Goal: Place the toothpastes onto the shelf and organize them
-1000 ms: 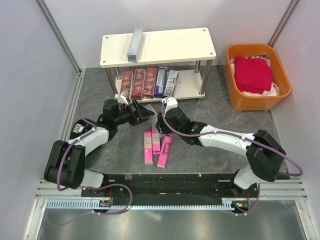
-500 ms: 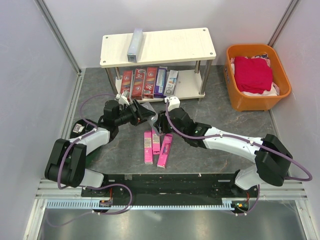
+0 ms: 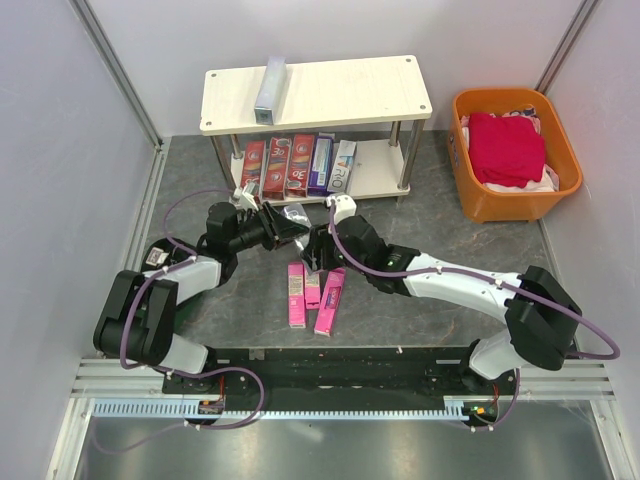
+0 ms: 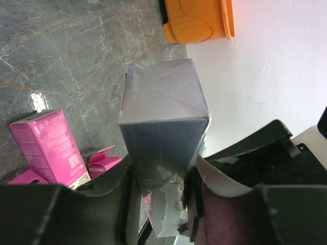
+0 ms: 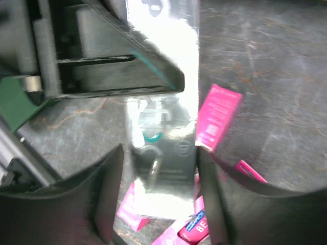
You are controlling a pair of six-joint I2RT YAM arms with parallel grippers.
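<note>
Handover above worktop (image 3: 440, 215): left end effector (image 4: 158, 201) clamped on silver carton (image 4: 163, 107), likely to pass it to right end effector. Right end effector (image 5: 156, 199) flanks same carton; grip unclear, view blurred. Pink cartons (image 3: 312, 295) lie at 6 o'clock.

I see the shelf's (image 3: 340, 95) top board free right of the silver carton (image 3: 270, 88); the lower tier is mostly filled by cartons (image 3: 297, 165). Pink cartons (image 3: 297, 295) clutter the tabletop (image 3: 430, 220) in front.

Shelf (image 3: 340, 90) behind — single carton (image 3: 270, 87) on top, five cartons (image 3: 300, 165) below; basket (image 3: 510, 205) right; three cartons (image 3: 312, 292) before it.
</note>
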